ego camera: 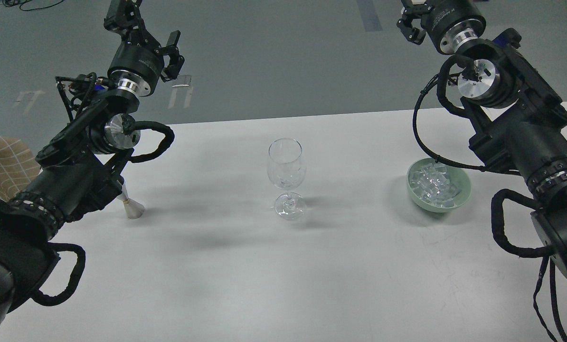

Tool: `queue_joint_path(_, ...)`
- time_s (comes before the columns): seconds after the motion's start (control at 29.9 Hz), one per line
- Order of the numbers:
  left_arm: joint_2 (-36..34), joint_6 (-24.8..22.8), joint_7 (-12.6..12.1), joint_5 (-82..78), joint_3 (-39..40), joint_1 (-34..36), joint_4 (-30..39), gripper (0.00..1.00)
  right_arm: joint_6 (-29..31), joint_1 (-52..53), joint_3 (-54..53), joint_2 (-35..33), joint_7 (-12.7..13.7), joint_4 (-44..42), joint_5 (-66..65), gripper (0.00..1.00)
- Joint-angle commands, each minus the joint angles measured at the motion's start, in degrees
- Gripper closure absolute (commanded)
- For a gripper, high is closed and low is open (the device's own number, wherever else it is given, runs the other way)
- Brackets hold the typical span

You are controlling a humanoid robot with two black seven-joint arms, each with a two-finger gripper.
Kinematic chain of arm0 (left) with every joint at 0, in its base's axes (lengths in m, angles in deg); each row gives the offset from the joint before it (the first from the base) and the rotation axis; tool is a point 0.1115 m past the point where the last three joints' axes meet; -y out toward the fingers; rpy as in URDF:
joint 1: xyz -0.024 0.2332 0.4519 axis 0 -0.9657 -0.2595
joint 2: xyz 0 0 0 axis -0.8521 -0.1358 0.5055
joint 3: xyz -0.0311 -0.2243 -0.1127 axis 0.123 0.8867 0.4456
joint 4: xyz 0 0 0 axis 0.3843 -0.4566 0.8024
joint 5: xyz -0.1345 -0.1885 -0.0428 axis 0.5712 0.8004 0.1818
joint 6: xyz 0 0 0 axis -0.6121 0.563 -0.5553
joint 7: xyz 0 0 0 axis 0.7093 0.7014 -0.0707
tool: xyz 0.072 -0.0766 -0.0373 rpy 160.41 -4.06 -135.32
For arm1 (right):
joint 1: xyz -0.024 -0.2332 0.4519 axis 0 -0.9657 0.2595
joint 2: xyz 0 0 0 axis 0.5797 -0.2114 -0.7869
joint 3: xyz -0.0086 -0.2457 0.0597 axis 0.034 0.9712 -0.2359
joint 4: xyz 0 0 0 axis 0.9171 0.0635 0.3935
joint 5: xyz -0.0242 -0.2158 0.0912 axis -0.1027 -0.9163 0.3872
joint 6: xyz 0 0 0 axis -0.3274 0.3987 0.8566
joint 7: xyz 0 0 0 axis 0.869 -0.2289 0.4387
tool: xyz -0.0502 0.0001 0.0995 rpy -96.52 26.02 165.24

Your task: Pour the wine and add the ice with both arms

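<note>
A wine glass point(286, 176) stands upright near the middle of the table point(226, 285). To its right, near the right edge, a bowl point(459, 199) holds the ice point(434, 184). Near the left edge, partly behind my left arm point(70, 175), stands a whitish cone-shaped thing point(132, 206).

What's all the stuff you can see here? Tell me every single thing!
glass: one, clear, empty, upright at the table's middle
bowl: one, pale green, on the table's right side
ice: many small clear cubes, in the bowl
whitish cone-shaped thing: one, on the table's left, partly hidden by the left arm
table: one, white
checked cloth: one, tan, at the left edge
left gripper: one, black, raised over the floor, fingers apart
right gripper: one, black, raised at top right, partly cut off
</note>
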Motion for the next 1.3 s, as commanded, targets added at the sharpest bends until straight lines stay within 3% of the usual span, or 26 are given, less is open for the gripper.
queue_joint_path(0.0,-2.3,0.3,-0.2,-0.1,-2.5,-0.1,2.0,0.02,0.0,-0.4,0.0,-0.1,0.0,0.0,0.0,0.00)
queue_joint_path(0.17,-4.6,0.3,0.1,0.1,-2.2,-0.6,5.7,0.02,0.1,-0.4,-0.2,-0.1,0.0,0.0,0.1,0.00)
queue_joint_path(0.43,-4.3,2.3,0.2,0.1,-1.5,-0.8,6.1,0.02,0.1,-0.2,-0.2,-0.1,0.0,0.1,0.1,0.00)
queue_joint_path(0.6,-6.8,2.2,0.1,0.9,-0.5,-1.7,11.1,0.02,0.1,-0.6,-0.2,-0.6,0.0,0.2,0.1,0.00)
queue_joint_path(0.94,-24.7,1.8,0.0,2.9,1.8,-9.2,32.5,0.02,0.9,-1.5,-0.4,-2.3,0.4,0.4,0.3,0.00)
queue_joint_path(1.1,-32.1,2.2,-0.1,8.7,8.0,-15.9,39.1,0.02,0.9,-3.5,-0.5,-2.9,0.4,3.6,0.6,0.00)
queue_joint_path(1.27,-41.6,2.4,-1.2,17.4,17.3,-24.5,50.0,0.02,0.9,-4.0,-0.4,-3.3,0.5,4.3,0.6,0.00)
